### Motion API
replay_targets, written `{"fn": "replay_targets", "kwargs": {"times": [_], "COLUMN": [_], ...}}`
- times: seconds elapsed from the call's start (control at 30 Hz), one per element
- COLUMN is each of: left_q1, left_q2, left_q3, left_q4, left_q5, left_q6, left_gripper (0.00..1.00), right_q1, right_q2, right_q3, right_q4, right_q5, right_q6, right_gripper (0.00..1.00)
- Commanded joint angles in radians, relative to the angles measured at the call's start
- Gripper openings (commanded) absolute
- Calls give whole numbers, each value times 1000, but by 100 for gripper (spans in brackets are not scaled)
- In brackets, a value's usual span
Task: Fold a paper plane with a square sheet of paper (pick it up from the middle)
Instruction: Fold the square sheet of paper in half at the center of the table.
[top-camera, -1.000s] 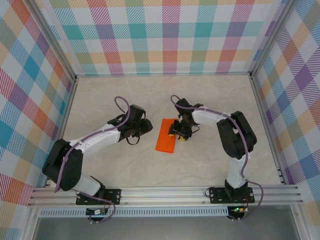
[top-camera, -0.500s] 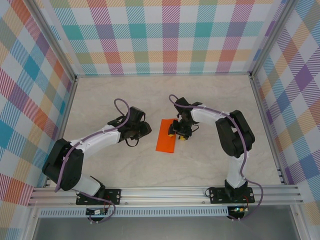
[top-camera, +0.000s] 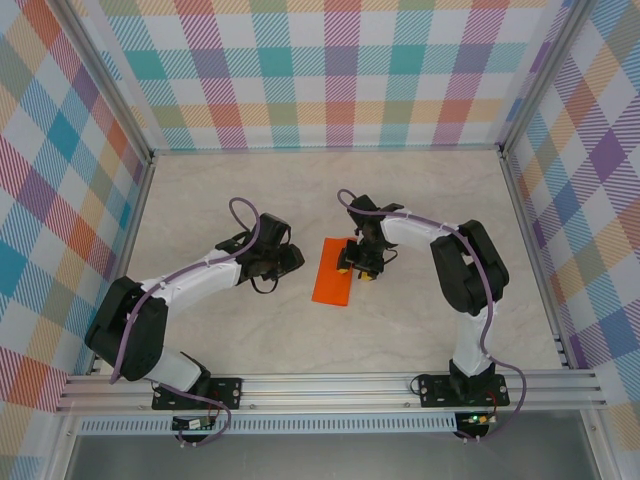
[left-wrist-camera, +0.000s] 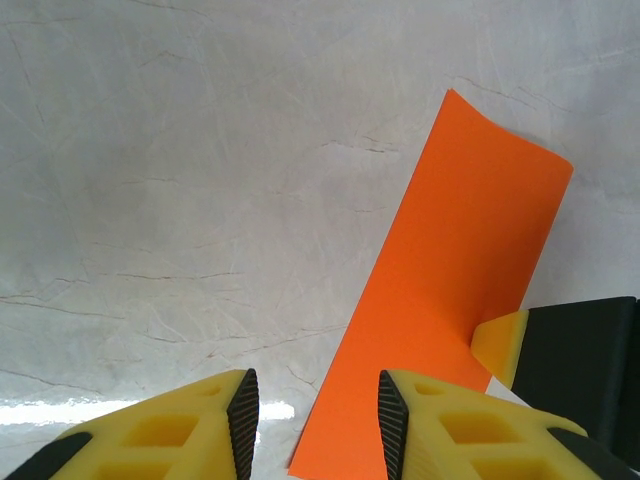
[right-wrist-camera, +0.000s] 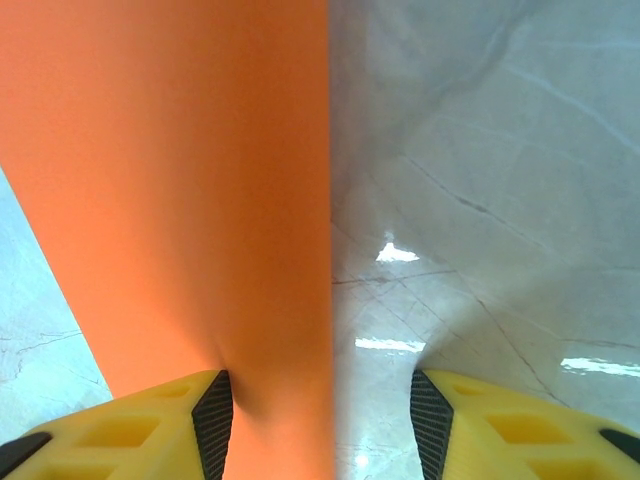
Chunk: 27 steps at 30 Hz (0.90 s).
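The orange sheet of paper (top-camera: 332, 272) lies flat mid-table, folded into a long narrow rectangle. My left gripper (top-camera: 297, 258) is just left of it and open. In the left wrist view the paper (left-wrist-camera: 450, 290) runs up from between the open left gripper (left-wrist-camera: 318, 425), its near corner under the right finger. My right gripper (top-camera: 356, 271) is low at the paper's right edge. In the right wrist view the paper (right-wrist-camera: 180, 170) has its long edge between the open right gripper (right-wrist-camera: 322, 430), and the left fingertip (right-wrist-camera: 212, 415) rests on it.
The marble-look tabletop (top-camera: 240, 200) is walled by checked panels with metal frame posts (top-camera: 515, 200). The right gripper's yellow finger (left-wrist-camera: 500, 345) reaches into the left wrist view at the paper's right edge. Bare table lies behind and in front of the paper.
Both grippers have edged slightly to the left. The paper lies where it was, and both grippers stand as wide as before.
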Motion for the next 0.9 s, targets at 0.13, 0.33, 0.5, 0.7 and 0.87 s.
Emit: {"fn": "replay_targets", "kwargs": {"times": [0.13, 0.33, 0.5, 0.7, 0.87], "left_q1": [9, 9, 9, 9, 5], "left_q2": [24, 26, 28, 62, 141], "left_q3": [5, 1, 0, 17, 72], "left_q4": [19, 19, 19, 92, 125], "left_q5": [31, 36, 46, 130, 230], "left_q6": [10, 11, 17, 38, 55], "left_gripper": [39, 39, 38, 33, 10], "right_q1": [-1, -1, -1, -1, -1], "right_q2": [37, 50, 55, 60, 63], "right_q3": [21, 32, 36, 35, 32], "right_q4": [-51, -60, -65, -73, -80], "right_q5": [18, 24, 32, 42, 53], "right_q6": [-37, -45, -42, -37, -38], "right_gripper": [53, 53, 53, 53, 53]}}
